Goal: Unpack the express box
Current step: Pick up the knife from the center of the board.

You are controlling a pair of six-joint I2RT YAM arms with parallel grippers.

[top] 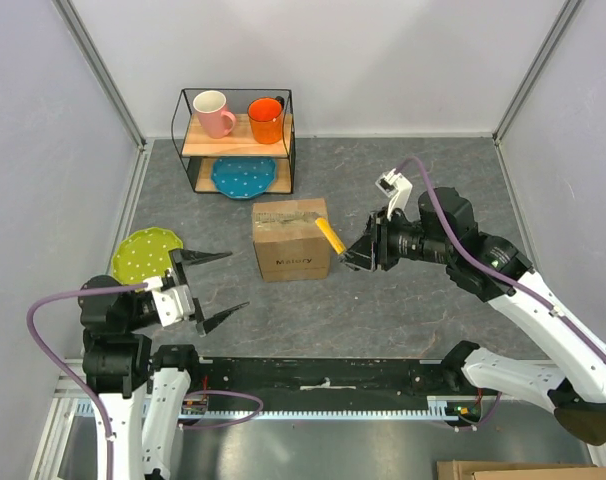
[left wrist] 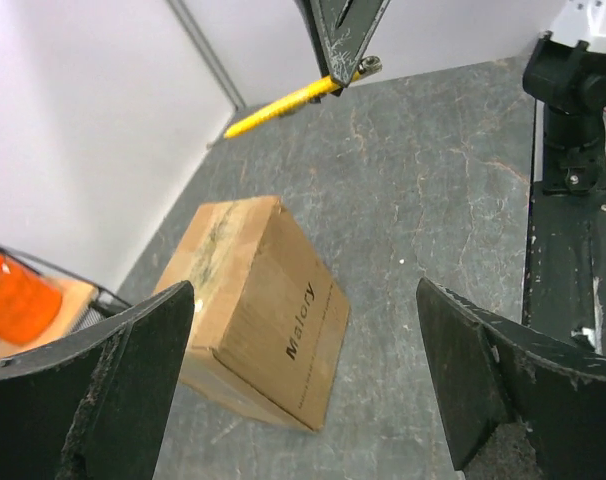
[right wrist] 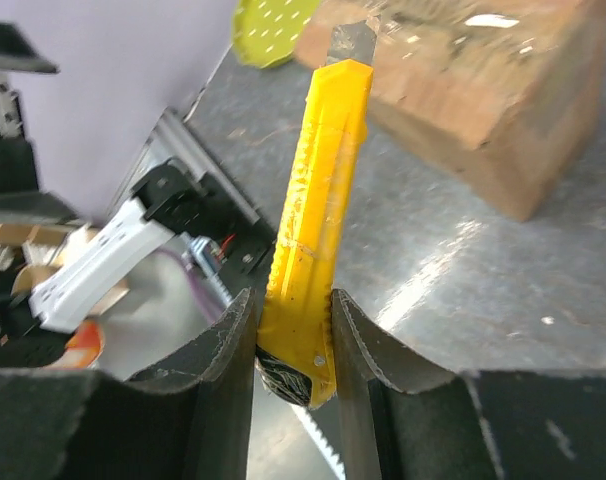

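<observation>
We find the scene brightly, evenly lit from above, the express box casting only a soft shadow on the grey surface, while in the right wrist view the yellow knife is crisp, the box behind blurred, the surface glare-streaked, the right fingers dark.

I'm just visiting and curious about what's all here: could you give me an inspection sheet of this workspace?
Surface: grey marbled table.
Job's things: express box upright, top flaps taped shut.
Clutter: wire rack holding pink mug, orange mug, blue plate; green plate near left arm.
Grippers: left gripper wide open, empty; right gripper holds yellow knife between its fingers, tip at the box's top edge.
Cables: purple cable along each arm.
Surroundings: white walls, metal corner posts.
</observation>
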